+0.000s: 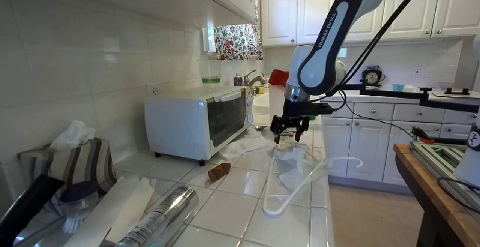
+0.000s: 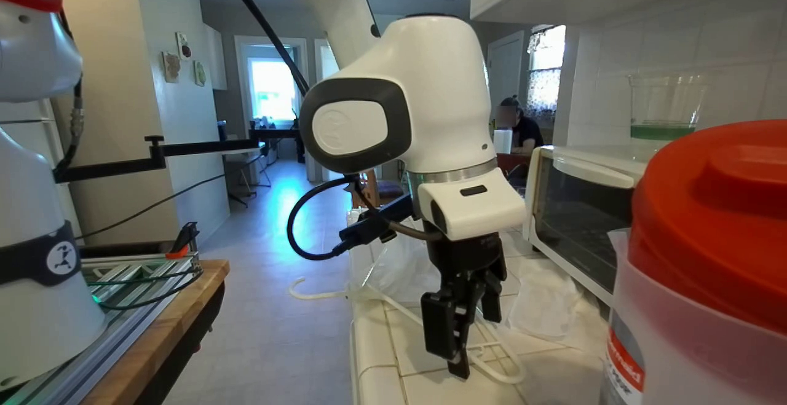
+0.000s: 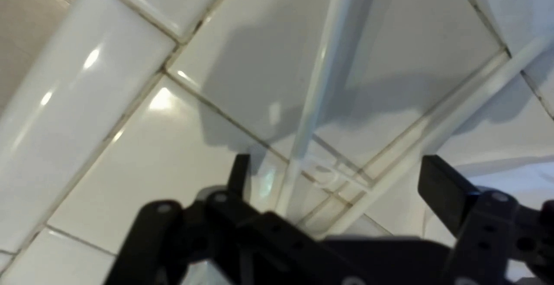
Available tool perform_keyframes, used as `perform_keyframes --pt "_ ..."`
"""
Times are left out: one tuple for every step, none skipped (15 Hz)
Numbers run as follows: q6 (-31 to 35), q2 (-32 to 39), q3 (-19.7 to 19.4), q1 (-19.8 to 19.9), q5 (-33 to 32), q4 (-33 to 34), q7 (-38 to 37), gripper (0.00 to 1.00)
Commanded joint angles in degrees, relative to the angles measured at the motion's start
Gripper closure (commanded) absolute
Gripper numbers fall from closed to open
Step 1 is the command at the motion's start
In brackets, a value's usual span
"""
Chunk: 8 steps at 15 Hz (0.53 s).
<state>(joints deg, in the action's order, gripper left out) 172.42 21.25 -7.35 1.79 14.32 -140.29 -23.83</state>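
Points the tool downward above the tiled counter, released, with both fingers spread wide and gripping nothing. Shows a white hanger lying on the counter just below the tool; in the wrist view, runs both hanger arms into the gap between the fingers. In both exterior views, reaches out past the counter's edge with the hook, to one side of the tool. Has crumpled clear plastic beside the hanger, low down near the tool. Shows a white sheet between the tool and the toaster oven. Includes a wood block farther from the tool, near the oven's corner, with a can and a tissue box well apart from the tool. Has a red-lidded jar upright on the tool's far side from the block.
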Motion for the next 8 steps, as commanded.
perform_keyframes --pt "0.6 1.9 0.3 0.7 1.4 1.6 0.7 0.0" --pt "1.0 2.2 0.7 1.2 1.7 1.9 0.9 0.0" --pt "1.2 2.6 0.7 1.3 1.7 2.2 0.9 0.0" --pt "1.5 3.0 0.8 1.4 1.8 2.6 0.9 0.0" --pt "1.8 3.2 0.9 1.6 1.9 2.9 1.0 0.0" --pt "1.9 3.3 0.9 1.6 1.9 3.1 1.0 0.0" --pt "1.7 3.5 1.1 1.8 2.0 3.4 1.1 0.0" --pt "1.6 3.6 1.3 1.9 2.1 3.6 1.1 0.0"
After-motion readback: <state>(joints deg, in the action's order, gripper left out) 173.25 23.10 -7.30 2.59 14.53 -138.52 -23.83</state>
